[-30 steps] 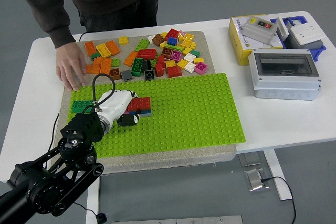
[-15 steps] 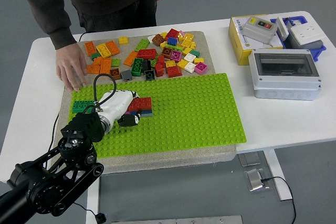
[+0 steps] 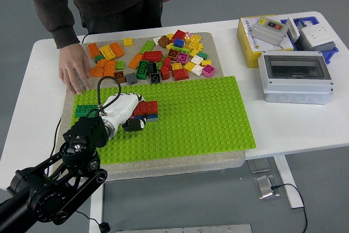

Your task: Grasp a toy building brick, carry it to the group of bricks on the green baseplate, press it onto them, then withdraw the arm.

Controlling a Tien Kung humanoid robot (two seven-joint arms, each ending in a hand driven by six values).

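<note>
Nothing has shifted over the last second: person's hand rests flat at the mat's left, left hand stays curled down on red bricks on the green baseplate, so pressing seems underway.

Loose bricks behind baseplate

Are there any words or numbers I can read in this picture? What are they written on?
None can be read.
Yellow box: dark print on its side, too small and blurred to read.
Grey switch box: a green and a red button, no legible marks.
Grey enclosure with a clear lid: no text visible.
Toy bricks and green baseplate: studs only, no readable print.
</note>
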